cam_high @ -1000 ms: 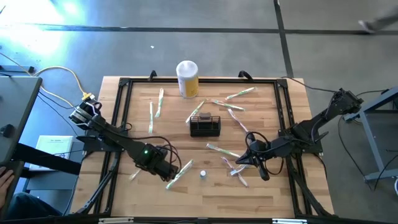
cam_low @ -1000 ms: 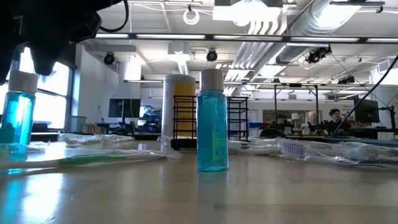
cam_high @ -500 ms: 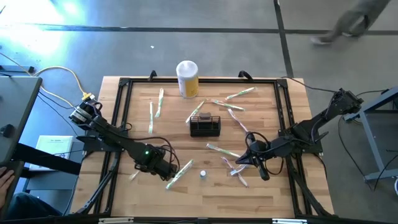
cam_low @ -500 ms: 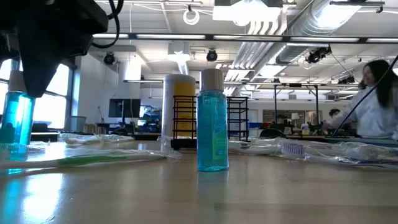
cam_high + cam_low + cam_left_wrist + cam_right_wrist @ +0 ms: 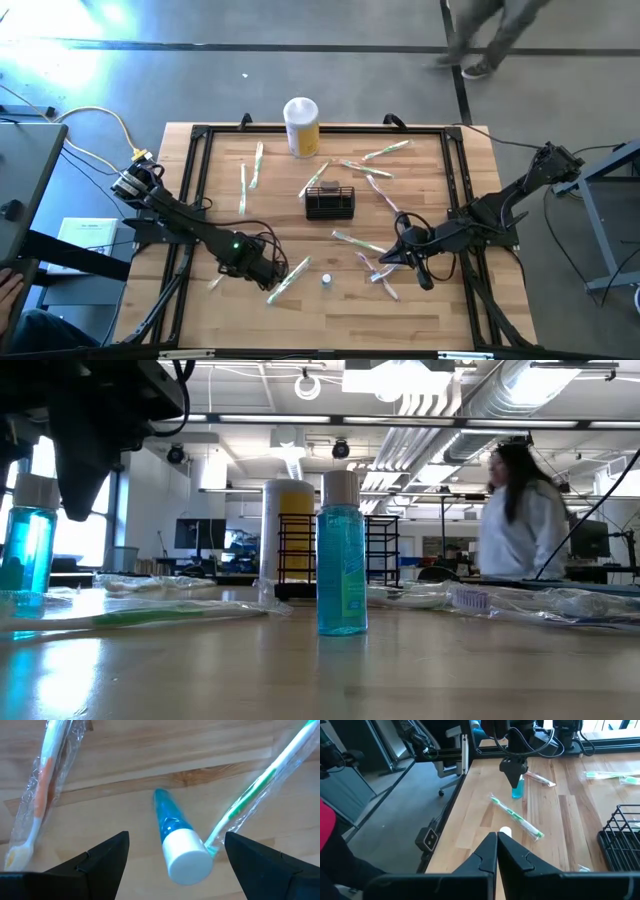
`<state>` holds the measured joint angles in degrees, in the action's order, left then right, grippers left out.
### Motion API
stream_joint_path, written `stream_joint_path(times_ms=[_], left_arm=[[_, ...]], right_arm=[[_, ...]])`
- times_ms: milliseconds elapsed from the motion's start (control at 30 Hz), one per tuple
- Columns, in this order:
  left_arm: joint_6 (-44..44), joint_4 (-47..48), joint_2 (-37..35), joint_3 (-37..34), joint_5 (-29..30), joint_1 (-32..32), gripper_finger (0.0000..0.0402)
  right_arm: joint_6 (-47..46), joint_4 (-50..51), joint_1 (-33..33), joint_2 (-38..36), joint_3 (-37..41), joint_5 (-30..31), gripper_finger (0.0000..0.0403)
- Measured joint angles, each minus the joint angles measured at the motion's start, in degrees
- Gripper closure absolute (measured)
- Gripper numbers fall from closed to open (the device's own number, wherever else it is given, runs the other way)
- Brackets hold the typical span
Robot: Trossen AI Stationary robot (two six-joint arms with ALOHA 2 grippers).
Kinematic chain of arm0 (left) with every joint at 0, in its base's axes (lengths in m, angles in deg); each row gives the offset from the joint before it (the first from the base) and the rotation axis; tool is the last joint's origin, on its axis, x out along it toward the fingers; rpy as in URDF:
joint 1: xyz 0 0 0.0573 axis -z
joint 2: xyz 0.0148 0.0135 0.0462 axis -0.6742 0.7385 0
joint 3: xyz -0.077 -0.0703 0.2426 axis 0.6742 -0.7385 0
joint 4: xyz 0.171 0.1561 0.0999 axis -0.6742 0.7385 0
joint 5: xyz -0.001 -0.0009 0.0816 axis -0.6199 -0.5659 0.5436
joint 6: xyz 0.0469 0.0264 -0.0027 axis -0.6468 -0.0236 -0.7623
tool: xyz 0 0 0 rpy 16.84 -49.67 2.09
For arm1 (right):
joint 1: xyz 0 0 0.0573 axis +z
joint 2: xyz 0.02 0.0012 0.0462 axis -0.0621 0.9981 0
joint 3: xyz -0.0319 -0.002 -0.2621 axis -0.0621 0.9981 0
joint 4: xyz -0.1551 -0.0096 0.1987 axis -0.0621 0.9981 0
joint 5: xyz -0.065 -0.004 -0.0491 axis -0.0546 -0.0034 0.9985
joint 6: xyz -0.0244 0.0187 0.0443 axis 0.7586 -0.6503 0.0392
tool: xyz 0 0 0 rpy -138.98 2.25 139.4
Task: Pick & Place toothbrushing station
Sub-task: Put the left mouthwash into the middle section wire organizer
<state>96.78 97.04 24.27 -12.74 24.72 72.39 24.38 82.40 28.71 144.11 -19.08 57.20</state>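
Observation:
The toothbrushing station, a small black wire basket (image 5: 329, 202), stands on its base at the table's middle, in front of a yellow-and-white canister (image 5: 301, 126). My left gripper (image 5: 267, 268) hangs open at the near left, pointing down. Its fingers stand on either side of an upright blue bottle with a white cap (image 5: 176, 851), apart from it. In the low view this bottle (image 5: 25, 550) shows below the dark gripper. My right gripper (image 5: 496, 842) is shut and holds nothing. It hovers at the near right (image 5: 392, 258), clear of the table.
A second blue bottle (image 5: 341, 555) stands near the front edge (image 5: 326, 281). Wrapped toothbrushes lie scattered: one beside the left gripper (image 5: 260, 790), another (image 5: 42, 795), and more around the basket (image 5: 358, 241). A black frame rail (image 5: 195, 160) borders the table. A person walks behind.
My left gripper has come down a little over the left blue bottle and rolled slightly about the line it points along. It has stayed open. The bottles and the basket have not moved.

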Motion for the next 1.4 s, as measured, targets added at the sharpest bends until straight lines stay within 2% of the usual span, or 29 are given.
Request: stream_joint_path(times_ms=[633, 767, 1100, 1400], left_arm=[[0.1, -0.2, 0.0, 0.0, 1.0, 0.0, 0.0083], [0.2, -0.2, 0.0, 0.0, 1.0, 0.0, 0.0105], [0.2, -0.2, 0.0, 0.0, 1.0, 0.0, 0.0189], [0.2, -0.6, 0.0, 0.0, 0.8, 0.0, 0.0218]], right_arm=[[0.9, 0.5, 0.0, 0.0, 0.0, -0.2, 0.0399], [1.1, 0.7, 0.0, 0.0, 0.0, -0.2, 0.0399], [1.1, 0.9, 0.0, 0.0, 0.0, -0.2, 0.0399], [1.1, 0.9, 0.0, 0.0, 0.0, -0.2, 0.0399]])
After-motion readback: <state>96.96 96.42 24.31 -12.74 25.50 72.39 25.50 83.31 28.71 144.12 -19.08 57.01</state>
